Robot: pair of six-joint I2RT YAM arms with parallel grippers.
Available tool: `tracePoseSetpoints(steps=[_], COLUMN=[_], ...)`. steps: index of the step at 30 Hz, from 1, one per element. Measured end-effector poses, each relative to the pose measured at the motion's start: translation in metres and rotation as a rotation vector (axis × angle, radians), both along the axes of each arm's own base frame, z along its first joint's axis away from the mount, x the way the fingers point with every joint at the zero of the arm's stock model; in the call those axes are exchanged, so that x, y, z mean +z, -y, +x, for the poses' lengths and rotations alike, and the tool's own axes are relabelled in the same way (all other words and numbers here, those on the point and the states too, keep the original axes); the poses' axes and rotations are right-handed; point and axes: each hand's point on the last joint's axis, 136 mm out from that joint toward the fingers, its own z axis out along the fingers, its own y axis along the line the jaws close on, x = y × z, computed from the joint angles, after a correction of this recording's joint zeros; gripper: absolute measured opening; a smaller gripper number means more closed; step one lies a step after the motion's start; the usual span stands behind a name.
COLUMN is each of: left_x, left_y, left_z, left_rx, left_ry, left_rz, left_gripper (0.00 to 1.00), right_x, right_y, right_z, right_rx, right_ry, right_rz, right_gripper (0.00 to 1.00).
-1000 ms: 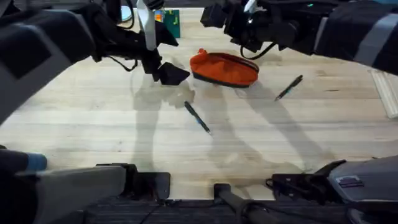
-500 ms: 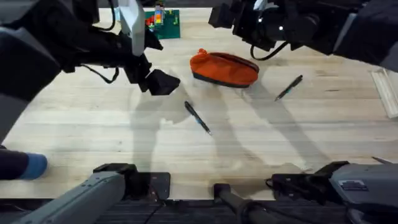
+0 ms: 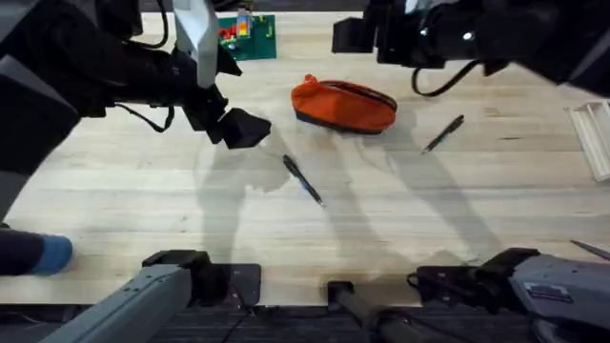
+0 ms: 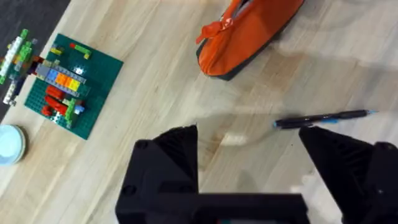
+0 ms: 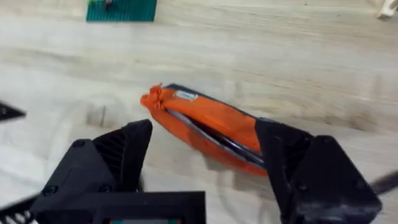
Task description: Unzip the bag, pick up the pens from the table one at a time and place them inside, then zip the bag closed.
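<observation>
Overhead: bag [image 3: 344, 104] lying on table [image 3: 381, 210] at 12 o'clock from table centre, zipper side up. One pen [image 3: 302, 179] lying near centre, at 7 o'clock from bag, well apart from it. Second pen [image 3: 443, 133] sitting at 4 o'clock from bag, near it, not touching. Left gripper [image 3: 238, 127] hovering at 9 o'clock from bag, carrying nothing. Right gripper [image 3: 355, 33] hanging at 12 o'clock from bag. Green brick plate [image 3: 246, 34] sitting at far edge.

Left wrist: fingers [image 4: 171, 158] standing wide apart, gripping nothing. Pen [image 4: 323, 118] lying on table just beyond fingers; bag [image 4: 249, 34] farther off; brick plate [image 4: 65, 84] and white lid [image 4: 9, 143] off to one side.

Right wrist: fingers [image 5: 118, 155] spread wide, nothing between, hovering over bag [image 5: 205, 127]. Zipper line running along bag top; cannot tell whether zipped.
</observation>
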Motion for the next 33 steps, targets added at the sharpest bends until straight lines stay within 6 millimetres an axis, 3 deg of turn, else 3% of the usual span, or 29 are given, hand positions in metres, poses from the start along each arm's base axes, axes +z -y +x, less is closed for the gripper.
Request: tracePoseSetpoints(steps=[12,16,25,26,28,32,33], left_x=[0.003,0.004,0.005,0.005,0.005,0.005,0.005], left_y=[0.000,0.000,0.001,0.001,0.001,0.001,0.001], left_z=[0.005,0.005,0.006,0.006,0.006,0.006,0.006], left_rx=[0.002,0.002,-0.002,-0.002,-0.002,-0.002,-0.002], left_ry=[0.023,0.026,0.031,0.031,0.032,0.034,0.034], left_rz=[-0.001,-0.002,-0.008,-0.009,-0.009,-0.009,-0.009], left_gripper=[0.986,0.990,0.991,0.991,0.991,0.990,0.991], right_x=[0.059,0.061,0.042,0.042,0.043,0.047,0.048], right_y=[0.018,0.019,0.004,0.003,0.001,-0.003,-0.003], right_z=[-0.010,-0.013,-0.033,-0.034,-0.035,-0.031,-0.030], right_rx=[0.135,0.191,0.411,0.431,0.468,0.516,0.524], right_ry=[0.039,0.016,-0.082,-0.081,-0.064,-0.016,-0.008], right_rz=[-0.171,-0.219,-0.271,-0.277,-0.286,-0.309,-0.315], right_gripper=[0.996,0.996,0.978,0.937,0.700,0.133,0.056])
